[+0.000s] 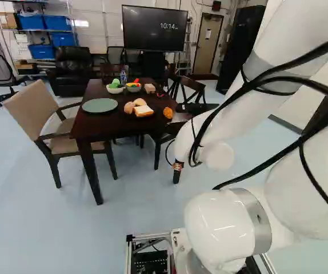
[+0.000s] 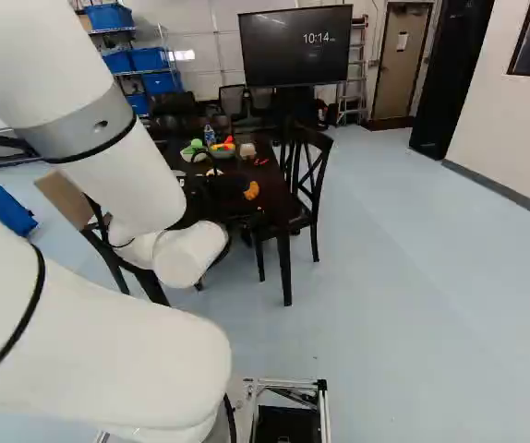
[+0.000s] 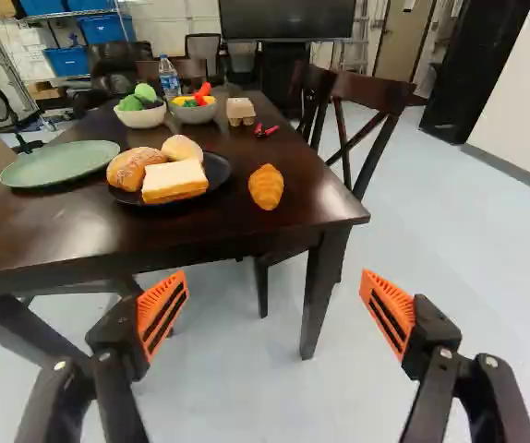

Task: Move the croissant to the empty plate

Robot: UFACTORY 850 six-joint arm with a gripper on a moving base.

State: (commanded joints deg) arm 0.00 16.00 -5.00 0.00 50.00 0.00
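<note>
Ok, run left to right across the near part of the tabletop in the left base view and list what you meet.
Green plate → browner bread roll → thick slice of white bread → croissant.

Golden croissant (image 3: pixel 266 187) on dark table, green plate (image 3: pixel 60 164) empty.
</note>
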